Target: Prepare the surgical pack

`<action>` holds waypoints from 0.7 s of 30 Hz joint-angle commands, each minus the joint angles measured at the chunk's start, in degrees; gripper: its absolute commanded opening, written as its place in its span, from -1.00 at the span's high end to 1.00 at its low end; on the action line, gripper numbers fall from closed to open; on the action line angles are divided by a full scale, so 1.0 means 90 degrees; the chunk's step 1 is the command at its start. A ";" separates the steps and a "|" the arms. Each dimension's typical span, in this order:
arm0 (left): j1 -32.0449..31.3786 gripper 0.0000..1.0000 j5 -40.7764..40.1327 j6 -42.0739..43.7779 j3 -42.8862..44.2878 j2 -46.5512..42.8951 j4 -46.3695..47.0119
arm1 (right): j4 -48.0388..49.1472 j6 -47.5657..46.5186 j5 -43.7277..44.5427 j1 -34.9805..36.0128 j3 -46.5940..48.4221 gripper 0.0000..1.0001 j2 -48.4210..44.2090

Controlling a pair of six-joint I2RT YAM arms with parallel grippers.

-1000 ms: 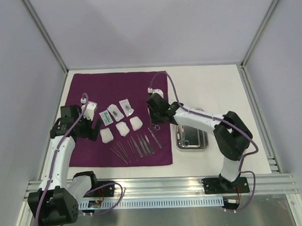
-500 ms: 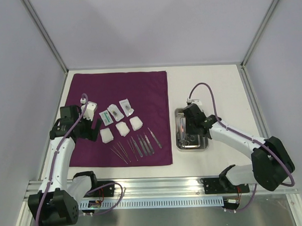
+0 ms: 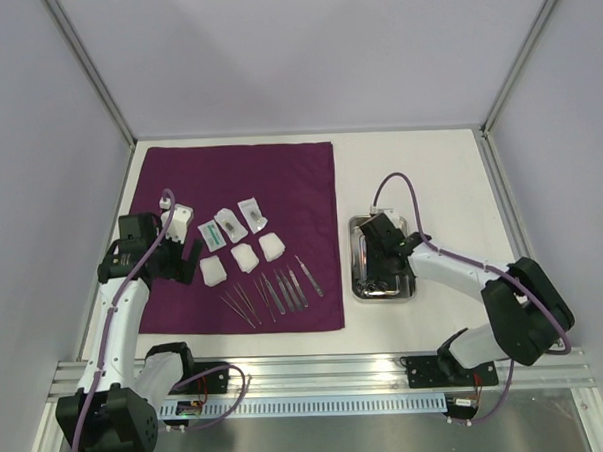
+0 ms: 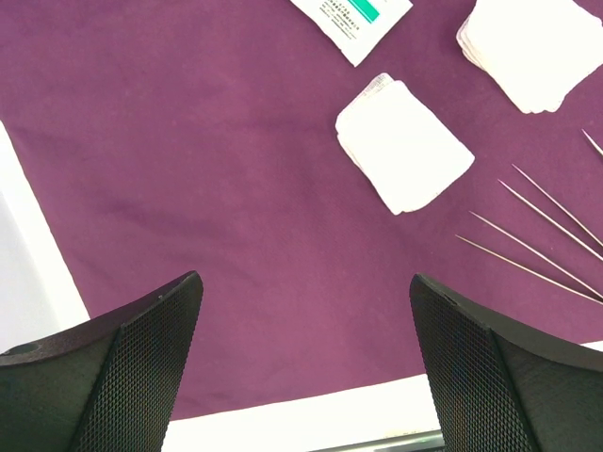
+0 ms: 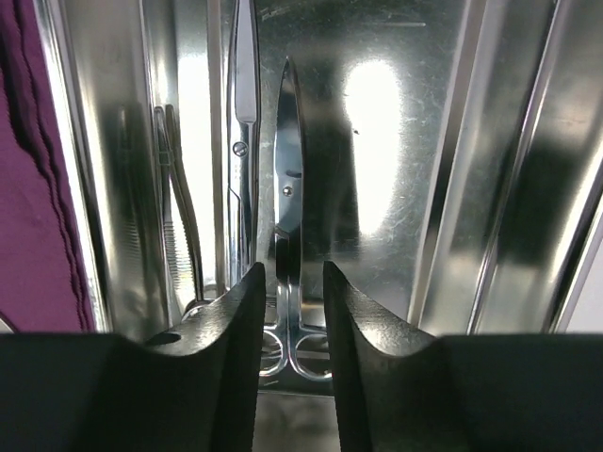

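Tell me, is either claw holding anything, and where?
Nothing: left gripper hangs open over the cloth; right gripper stands parted around scissors lying in the tray.

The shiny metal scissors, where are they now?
In the right wrist view, the thin metal scissors lie in the rectangular steel tray, between the fingers of the right gripper, right of the deep-purple cloth.

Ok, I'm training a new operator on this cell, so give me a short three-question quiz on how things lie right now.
1. How many white gauze squares lie on the purple cloth?
2. Where do the scissors lie? A: on the purple cloth. B: in the steel tray, between the right gripper's jaws. C: on top of the gauze squares.
3. True or false: the left gripper's jaws are shut.
Key: 1 three; 2 B; 3 false, they stand wide open.
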 commanded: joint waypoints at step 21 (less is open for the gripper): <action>0.0032 -1.00 -0.1214 -0.0113 0.0453 0.1556 -0.0199 | -0.0985 -0.1092 -0.0955 0.1991 0.3892 0.43 0.2586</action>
